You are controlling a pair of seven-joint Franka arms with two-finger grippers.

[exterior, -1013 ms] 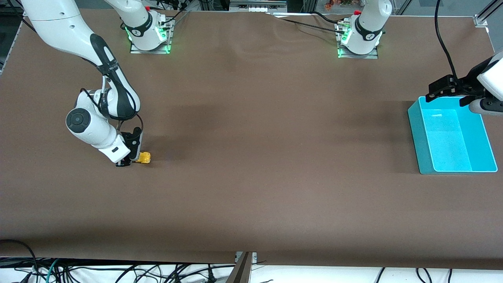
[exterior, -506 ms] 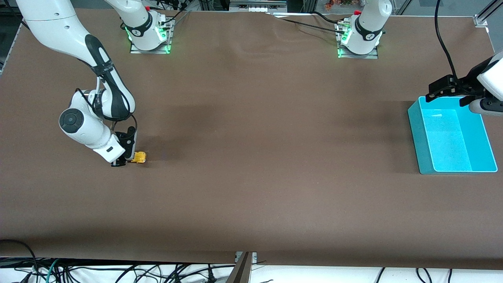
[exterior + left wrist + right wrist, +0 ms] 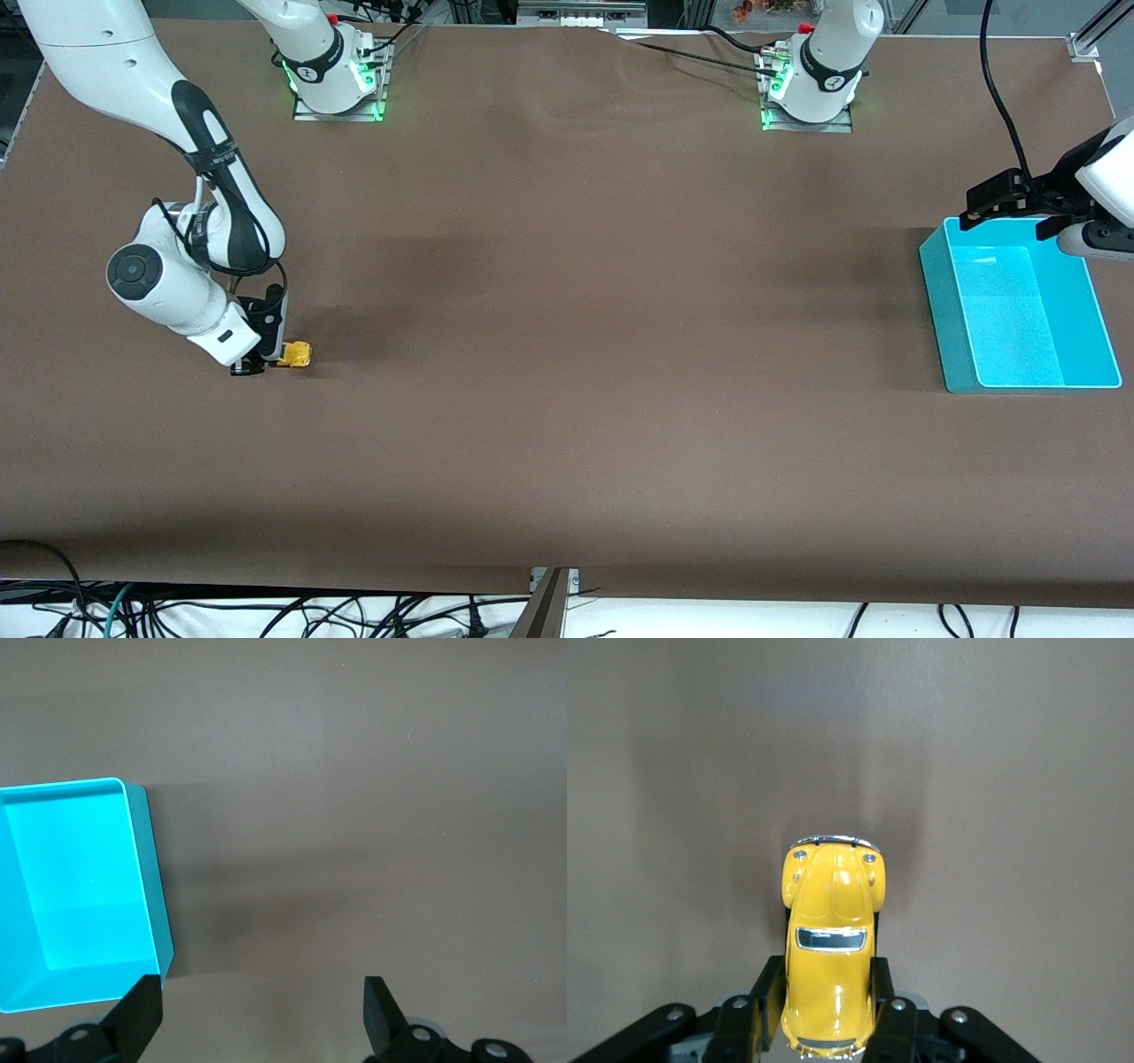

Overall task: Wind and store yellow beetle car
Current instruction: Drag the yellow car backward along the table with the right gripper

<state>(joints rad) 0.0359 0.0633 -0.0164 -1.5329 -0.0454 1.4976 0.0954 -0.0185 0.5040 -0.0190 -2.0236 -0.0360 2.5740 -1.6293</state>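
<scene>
- I see the right tool (image 3: 263, 361) low at the left of the front frame, clenched on the yellow beetle car (image 3: 293, 355), which sits down at the brown desk (image 3: 567, 399).
- In the right wrist view the car (image 3: 831, 948) fills the lower middle, its rear half pinched between the two black fingers (image 3: 766, 1001) and its silvery bumper pointing away from the tool.
- The left tool (image 3: 1010, 199) waits at the right edge of the front frame, over the upper rim of the teal bin (image 3: 939, 292), released.
- My left wrist view shows its fingers (image 3: 140, 1014) spread wide along the bottom edge, with the bin (image 3: 151, 868) at middle left.
</scene>
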